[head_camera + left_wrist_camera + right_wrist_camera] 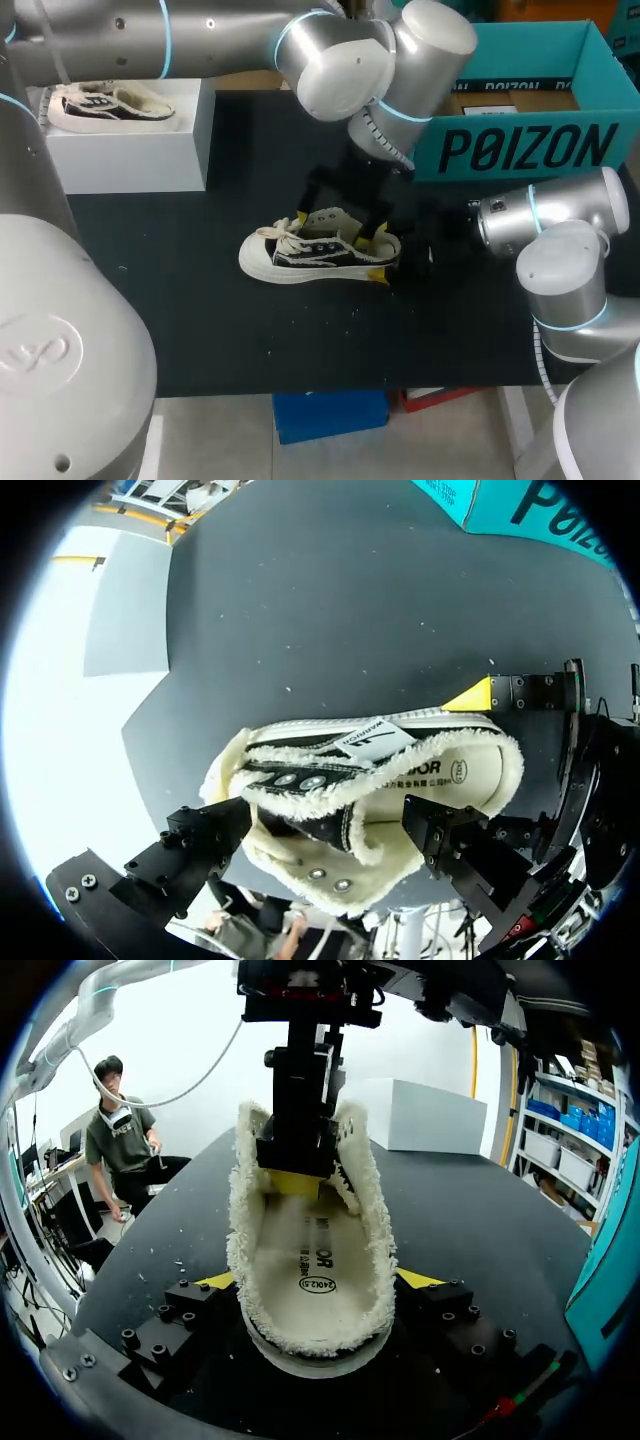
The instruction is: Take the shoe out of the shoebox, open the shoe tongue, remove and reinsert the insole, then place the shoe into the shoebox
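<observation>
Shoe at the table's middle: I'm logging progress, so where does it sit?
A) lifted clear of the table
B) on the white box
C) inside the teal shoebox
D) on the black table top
D: the shoe rests sole-down on the black table, apart from the teal shoebox behind it.

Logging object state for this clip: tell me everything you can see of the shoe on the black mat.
The shoe is a low-top sneaker with a black canvas upper, white rubber toe cap and sole, white laces, metal eyelets, cream fleecy lining and a printed insole lying inside. It stands upright on the black mat, outside the teal shoebox. The right end effector clamps its heel from both sides. The left end effector reaches down into its opening.
</observation>
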{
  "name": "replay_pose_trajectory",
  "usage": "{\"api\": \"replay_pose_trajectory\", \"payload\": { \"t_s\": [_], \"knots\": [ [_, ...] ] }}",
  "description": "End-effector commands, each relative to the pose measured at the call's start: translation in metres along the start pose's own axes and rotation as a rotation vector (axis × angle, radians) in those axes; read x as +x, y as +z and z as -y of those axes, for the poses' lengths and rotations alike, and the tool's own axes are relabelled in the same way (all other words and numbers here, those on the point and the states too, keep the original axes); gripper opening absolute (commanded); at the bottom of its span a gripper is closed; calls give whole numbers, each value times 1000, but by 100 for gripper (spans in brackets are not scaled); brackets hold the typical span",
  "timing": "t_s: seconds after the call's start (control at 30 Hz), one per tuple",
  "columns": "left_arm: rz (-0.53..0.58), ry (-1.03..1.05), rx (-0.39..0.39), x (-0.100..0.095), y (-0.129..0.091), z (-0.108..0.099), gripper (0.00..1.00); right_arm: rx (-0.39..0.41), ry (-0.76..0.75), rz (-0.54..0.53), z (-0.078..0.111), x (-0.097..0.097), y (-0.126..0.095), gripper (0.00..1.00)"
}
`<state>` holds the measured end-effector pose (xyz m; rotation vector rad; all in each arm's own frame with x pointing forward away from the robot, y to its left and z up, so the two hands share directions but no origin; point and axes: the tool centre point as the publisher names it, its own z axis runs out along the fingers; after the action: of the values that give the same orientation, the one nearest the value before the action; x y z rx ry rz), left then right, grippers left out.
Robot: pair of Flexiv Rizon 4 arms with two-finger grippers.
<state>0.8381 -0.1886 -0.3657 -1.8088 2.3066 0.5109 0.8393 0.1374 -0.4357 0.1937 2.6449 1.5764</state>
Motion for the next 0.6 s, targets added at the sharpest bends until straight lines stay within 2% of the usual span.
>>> {"api": "replay_pose_trajectory", "payload": {
  "t_s": [0.03,0.07,0.1,0.17,0.27,0.37,0.47,0.5,0.53,0.6],
  "knots": [
    [23,-4,1,2,-3,1,85,3,1,0,0,-1,3,0],
    [23,-4,3,2,-3,1,52,3,1,0,0,-1,3,0],
    [32,-6,5,2,-3,0,40,3,1,0,0,-1,3,0],
    [34,-7,6,2,-3,0,21,3,1,0,0,-1,3,0],
    [33,-12,5,3,0,-3,1,3,1,0,0,-1,3,0],
    [44,-20,4,6,2,-6,2,3,1,0,0,-1,3,0],
    [68,-35,4,9,3,-9,17,3,1,0,0,-1,3,0],
    [61,-38,1,10,3,-10,11,3,1,0,0,-1,3,0],
    [62,-45,-1,10,3,-11,0,3,1,0,0,-1,3,0],
    [84,-64,0,10,4,-13,0,3,1,0,0,-1,3,0]
  ]
}}
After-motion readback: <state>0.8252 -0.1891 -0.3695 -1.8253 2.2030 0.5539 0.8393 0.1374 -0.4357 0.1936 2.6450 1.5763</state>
